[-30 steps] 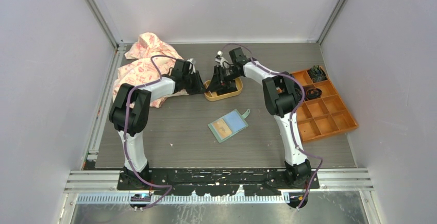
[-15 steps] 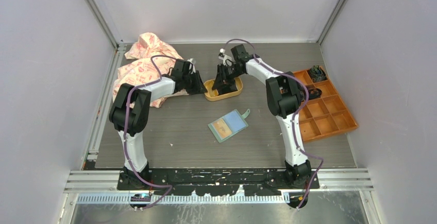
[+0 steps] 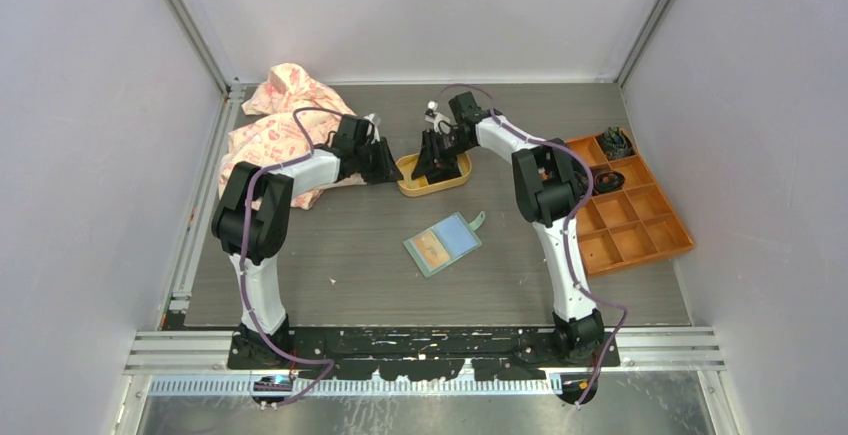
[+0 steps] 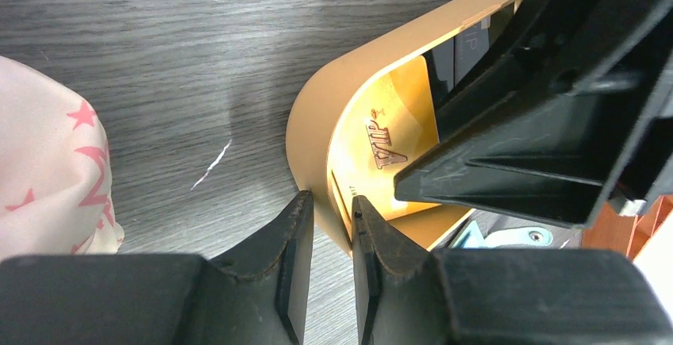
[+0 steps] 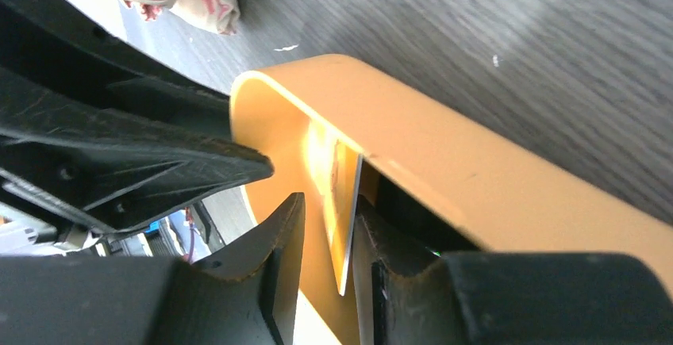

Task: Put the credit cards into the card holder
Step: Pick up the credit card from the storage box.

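Note:
The yellow-orange oval tray sits at the table's middle back. My left gripper is part open astride the tray's left wall, one finger outside and one inside. A beige-gold card marked VIP and a black card lie in the tray. My right gripper reaches into the tray. Its jaws stand narrowly apart around a beige-gold card standing on edge, which leans on the right finger. The sage-green card holder lies open nearer the arms, apart from both grippers.
A pink patterned cloth lies bunched at the back left, beside the left arm. An orange compartment box with small dark items stands at the right. The two grippers work close together at the tray.
My right wrist has shifted slightly right and turned over the tray. The left arm, the tray and the card holder have not moved.

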Controlling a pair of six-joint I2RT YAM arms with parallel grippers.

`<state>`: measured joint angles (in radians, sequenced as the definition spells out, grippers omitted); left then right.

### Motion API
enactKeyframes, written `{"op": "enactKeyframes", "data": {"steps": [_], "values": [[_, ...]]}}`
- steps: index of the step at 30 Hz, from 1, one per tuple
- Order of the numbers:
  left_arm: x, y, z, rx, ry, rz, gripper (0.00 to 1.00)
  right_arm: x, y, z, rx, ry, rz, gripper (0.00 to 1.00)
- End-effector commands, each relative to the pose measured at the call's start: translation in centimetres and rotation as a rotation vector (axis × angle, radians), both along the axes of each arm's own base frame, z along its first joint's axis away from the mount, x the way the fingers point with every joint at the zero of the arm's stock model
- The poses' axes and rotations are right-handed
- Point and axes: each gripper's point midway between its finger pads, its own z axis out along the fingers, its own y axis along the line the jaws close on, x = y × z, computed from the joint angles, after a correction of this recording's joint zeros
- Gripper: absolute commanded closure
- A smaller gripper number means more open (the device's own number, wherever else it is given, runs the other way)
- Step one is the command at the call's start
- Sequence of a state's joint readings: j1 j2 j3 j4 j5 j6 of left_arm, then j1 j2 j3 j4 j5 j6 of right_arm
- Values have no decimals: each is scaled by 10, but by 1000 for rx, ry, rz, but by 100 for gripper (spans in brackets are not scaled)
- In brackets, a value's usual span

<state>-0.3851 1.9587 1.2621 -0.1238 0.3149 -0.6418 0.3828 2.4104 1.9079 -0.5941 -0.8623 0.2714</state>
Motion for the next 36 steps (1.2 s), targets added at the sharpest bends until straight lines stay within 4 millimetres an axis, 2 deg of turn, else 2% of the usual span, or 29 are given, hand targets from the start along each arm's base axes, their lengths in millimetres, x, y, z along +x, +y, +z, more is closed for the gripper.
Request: {"op": "enactKeyframes", "data": {"steps": [1, 6, 13, 16, 22, 26, 29, 36], "values": [[10, -13, 25, -45, -76, -37, 75, 11, 7, 10, -11, -53, 1, 66], [6, -13, 28, -48, -80, -42, 74, 10, 7, 21, 28, -47, 5, 68], [2, -11, 45, -60, -116, -43, 72, 19, -1, 44, 133, -21, -44, 90], [-1, -8, 61, -62, -148, -42, 69, 21, -5, 50, 166, -3, -63, 92], [-11, 3, 91, -78, -218, -36, 64, 27, -12, 61, 210, -7, -87, 90], [-22, 14, 105, -91, -251, -25, 63, 27, -13, 60, 215, 8, -88, 78], [-33, 26, 112, -100, -265, -15, 62, 27, -13, 59, 215, 12, -88, 72], [-67, 44, 112, -106, -273, -7, 62, 28, -16, 54, 195, 15, -102, 72]]}}
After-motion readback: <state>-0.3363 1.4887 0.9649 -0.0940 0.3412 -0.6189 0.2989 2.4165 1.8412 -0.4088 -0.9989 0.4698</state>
